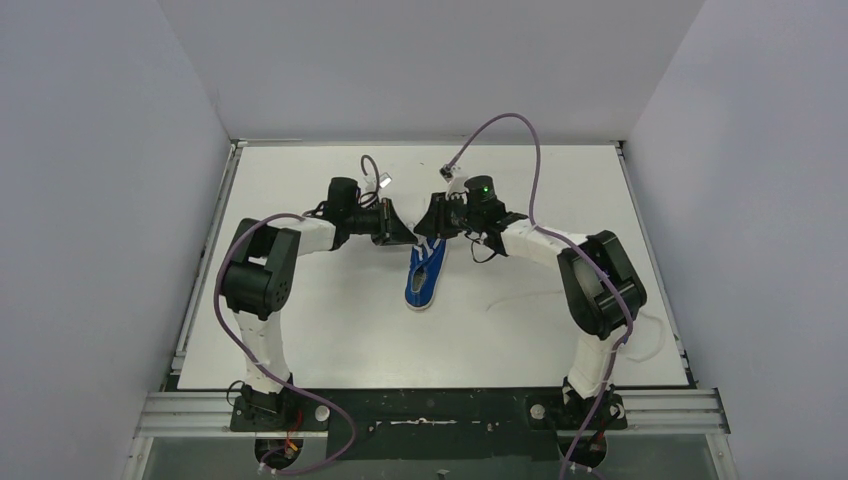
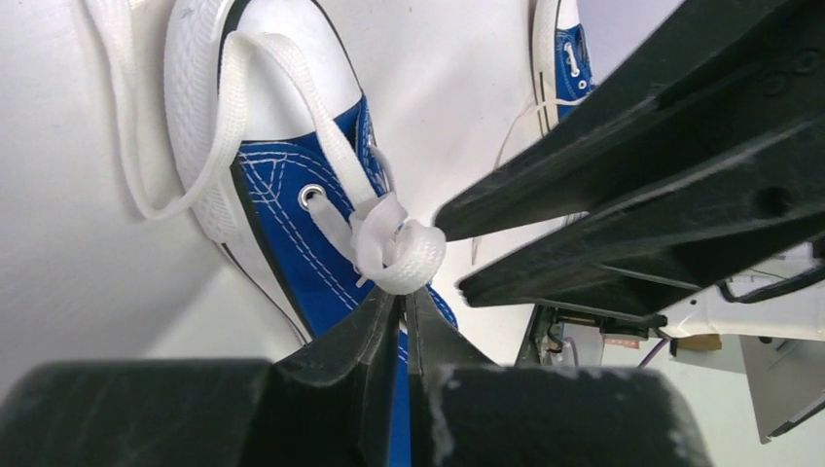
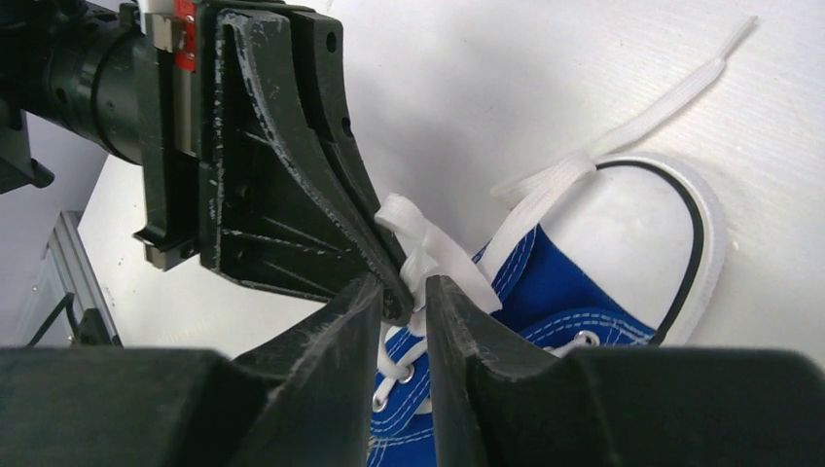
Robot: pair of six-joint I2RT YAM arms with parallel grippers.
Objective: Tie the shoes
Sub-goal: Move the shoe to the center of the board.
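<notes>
Reaching inward in the overhead view, the two arms bring the left end effector (image 1: 403, 235) and the right end effector (image 1: 428, 228) tip to tip over the far end of one small blue canvas sneaker (image 1: 425, 280) with a white rubber sole. It lies near the middle of the white bench (image 1: 300, 330). In the left wrist view two sneakers show: the near one (image 2: 311, 243) directly under the fingers, and a second blue sneaker (image 2: 569, 49) well apart at the top edge, only partly in frame. The left end effector (image 2: 404, 304) has its two fingers pressed together on a bunched fold of the flat white lace (image 2: 399, 248). The right end effector (image 2: 455, 251) stands just beside that bunch with its two fingers apart. In the right wrist view one sneaker (image 3: 574, 292) shows, toe cap to the right, with one loose lace end trailing over it onto the bench. The right fingers (image 3: 360, 311) are spread, and the left tip and the lace (image 3: 433, 253) sit in the gap between them.
</notes>
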